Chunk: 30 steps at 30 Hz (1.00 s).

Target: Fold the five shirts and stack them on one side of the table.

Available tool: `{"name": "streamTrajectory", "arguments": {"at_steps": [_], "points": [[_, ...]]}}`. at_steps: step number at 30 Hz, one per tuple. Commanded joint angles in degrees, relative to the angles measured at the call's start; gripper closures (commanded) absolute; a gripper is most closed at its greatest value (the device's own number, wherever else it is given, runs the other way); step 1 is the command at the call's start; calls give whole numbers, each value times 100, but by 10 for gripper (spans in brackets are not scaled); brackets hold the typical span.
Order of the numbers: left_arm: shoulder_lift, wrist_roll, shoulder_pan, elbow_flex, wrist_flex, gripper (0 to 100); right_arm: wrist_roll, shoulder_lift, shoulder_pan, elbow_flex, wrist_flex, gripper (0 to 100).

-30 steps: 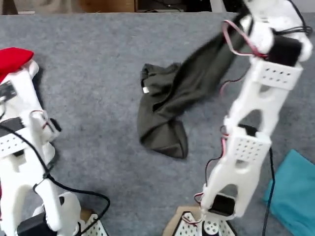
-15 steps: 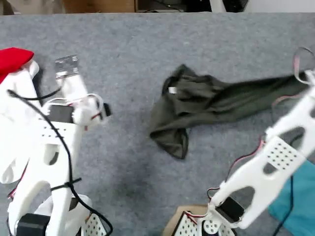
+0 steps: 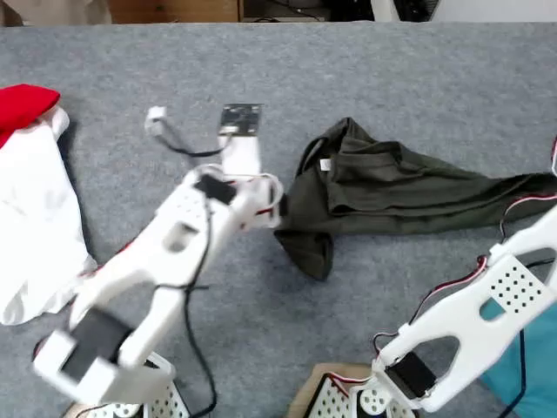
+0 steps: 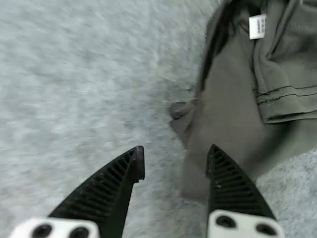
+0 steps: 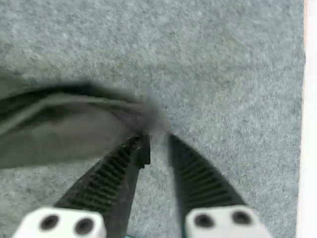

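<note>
nearest on the left, a crumpled white shirt (image 3: 35,226) lies on the grey felt table (image 3: 392,70), a red cloth (image 3: 22,100) just beyond it. mid-table, the left gripper (image 4: 176,161) hangs with its black claw spread wide at the bunched end of the dark olive cotton shirt (image 3: 392,187), one tip over cloth, one over felt. that shirt lies stretched across to the right edge, where the right gripper (image 5: 157,141) shows a narrow gap between its tips, the shirt's end right at them.
</note>
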Motion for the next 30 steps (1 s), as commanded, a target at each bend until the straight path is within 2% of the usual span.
{"name": "streamTrajectory", "arguments": {"at_steps": [1, 7, 12, 13, 19, 30], "points": [[840, 220, 308, -1389, 563, 788, 132, -31, 180, -127, 9, 806], [1930, 211, 651, -2558, 1310, 802, 343, -48, 207, -154, 9, 790], [2105, 193, 607, -2963, 1530, 992, 369, -127, -75, -470, 642, 793], [2097, 193, 571, -3033, 1600, 972, 431, -207, -180, -453, 791, 793], [1947, 123, -158, -3780, 2365, 981, 369, -549, -1130, -453, 1319, 793], [1657, -1143, -1820, -6743, 4167, 981, -695, -699, -3002, -409, 1336, 792]]}}
